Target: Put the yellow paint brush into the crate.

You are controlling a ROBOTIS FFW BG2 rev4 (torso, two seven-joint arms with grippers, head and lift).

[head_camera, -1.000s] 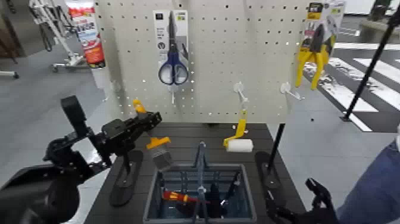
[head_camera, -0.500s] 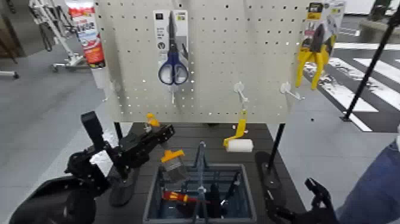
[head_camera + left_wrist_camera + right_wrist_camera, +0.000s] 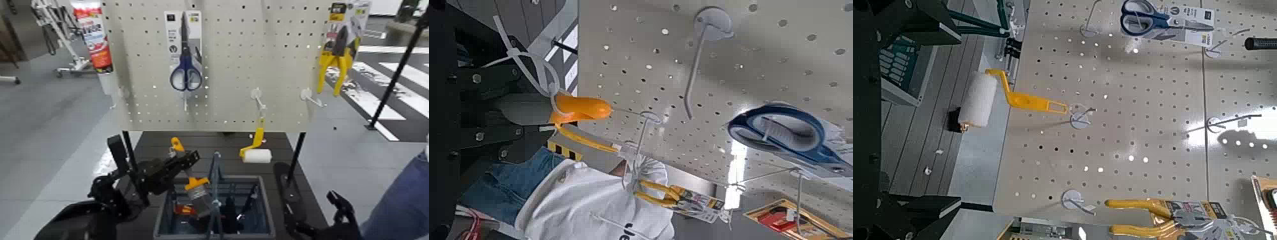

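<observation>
My left gripper [image 3: 184, 167] is shut on the yellow paint brush [image 3: 198, 189]. It holds the brush by its handle, with the grey bristles hanging down into the left half of the dark grey crate [image 3: 270, 220], just left of the crate's upright handle bar [image 3: 216, 171]. In the left wrist view the orange end of the brush's handle shows. My right gripper [image 3: 341, 209] is parked low at the right, off the table.
A yellow-handled roller [image 3: 255, 152] hangs from a hook at the bottom of the pegboard [image 3: 255, 51]. Blue scissors [image 3: 185, 67] and yellow pliers [image 3: 335, 60] hang on the board. Tools, one red-handled [image 3: 184, 209], lie in the crate. A person's blue jeans are at the right.
My left gripper has carried the brush right and down, from left of the crate to over its left half, bristles now dipping inside. The right arm has not moved.
</observation>
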